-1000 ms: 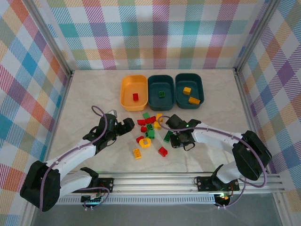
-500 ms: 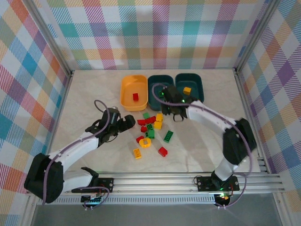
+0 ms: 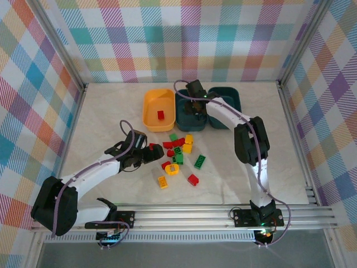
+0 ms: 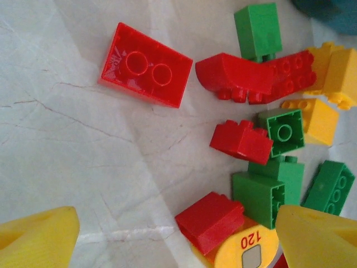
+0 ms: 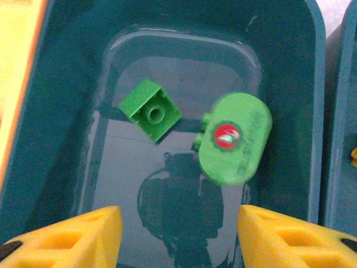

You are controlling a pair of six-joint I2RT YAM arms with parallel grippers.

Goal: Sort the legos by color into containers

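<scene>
My right gripper [image 3: 193, 106] hangs open over the middle dark teal tub [image 3: 181, 120]. In the right wrist view its yellow fingers [image 5: 72, 234] frame the tub floor [image 5: 167, 184], where a green brick [image 5: 150, 109] and a slightly blurred green rounded piece [image 5: 235, 138] lie free. My left gripper [image 4: 175, 240] is open low over the pile's left edge [image 3: 152, 153], with a red brick [image 4: 211, 219] between its fingers, untouched, on a yellow round piece [image 4: 245, 248]. The yellow-orange tub [image 3: 150, 106] holds one red brick [image 3: 160, 115]. The right teal tub [image 3: 231, 103] stands partly behind the arm.
Red, green and yellow bricks crowd the table's middle [image 3: 178, 153], with a red one [image 3: 192, 179] and a yellow one [image 3: 162, 181] nearer the front. A flat red brick [image 4: 148, 64] lies apart at the pile's left. Checked walls enclose the table.
My right arm swung from the pile up to the middle teal tub and the green rounded piece now lies loose in it. My left gripper slid right toward the pile.
</scene>
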